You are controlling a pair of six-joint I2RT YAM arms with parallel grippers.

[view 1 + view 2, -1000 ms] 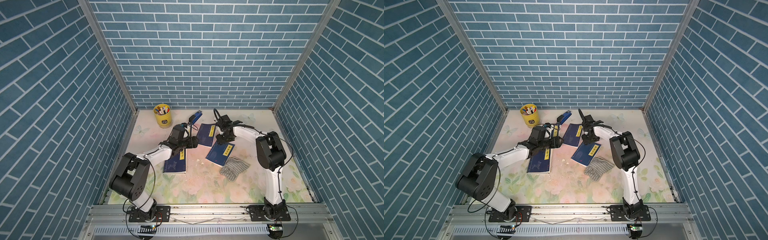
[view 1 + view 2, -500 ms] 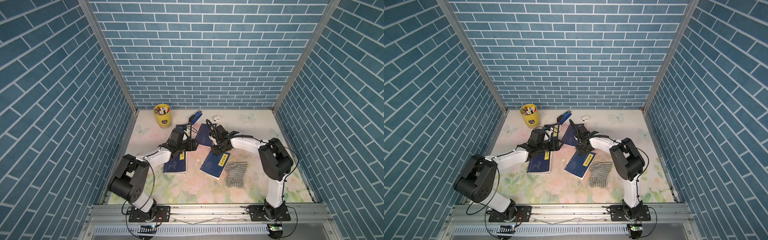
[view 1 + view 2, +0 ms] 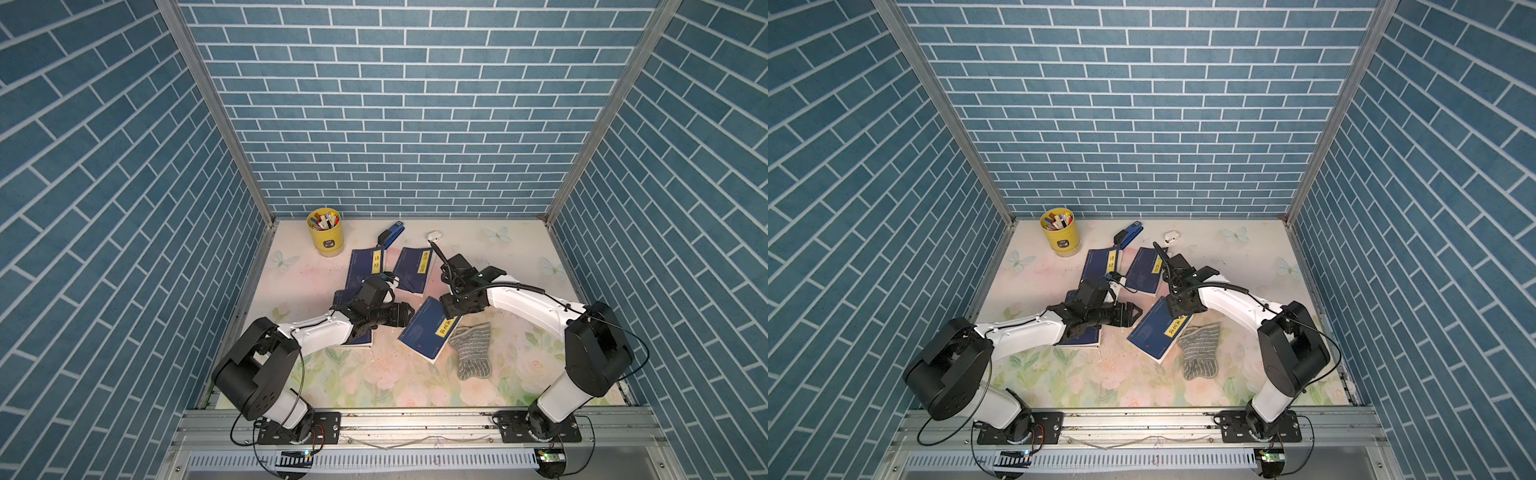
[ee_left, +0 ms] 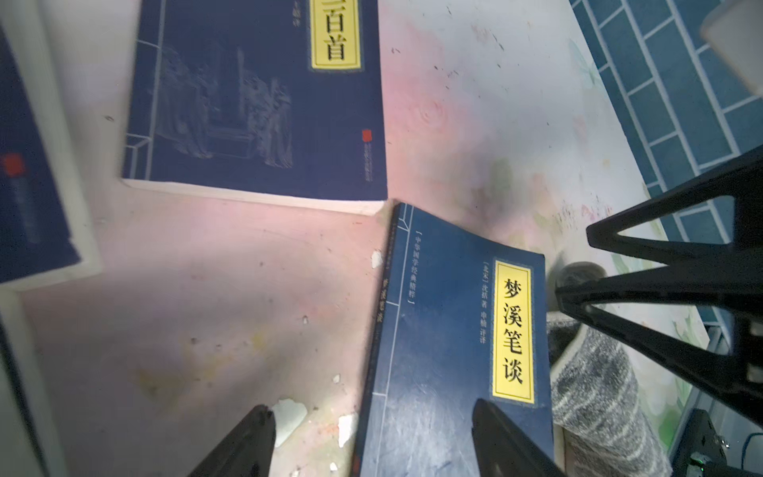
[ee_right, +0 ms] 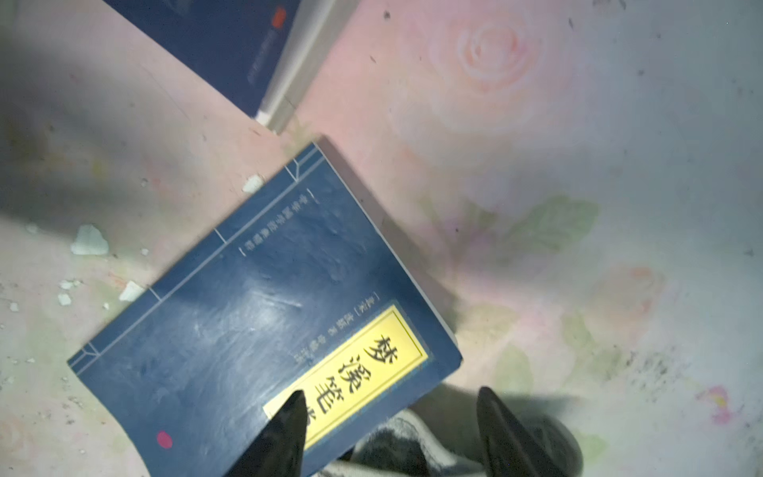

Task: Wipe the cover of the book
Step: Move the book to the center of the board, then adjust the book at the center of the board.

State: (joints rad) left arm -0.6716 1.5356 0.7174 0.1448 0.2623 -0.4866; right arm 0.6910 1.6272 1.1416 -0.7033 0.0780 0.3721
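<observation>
Book (image 5: 247, 322) lies flat, label corner directly beneath spread right pincer (image 5: 390, 394).

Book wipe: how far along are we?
Early. Done: the book lies cover up, right beside the grey cloth. In hand: nothing. The right gripper hangs open over the book's label corner and the cloth, and the left gripper is open at the spine edge. Left: grasp the cloth and wipe the cover.
</observation>
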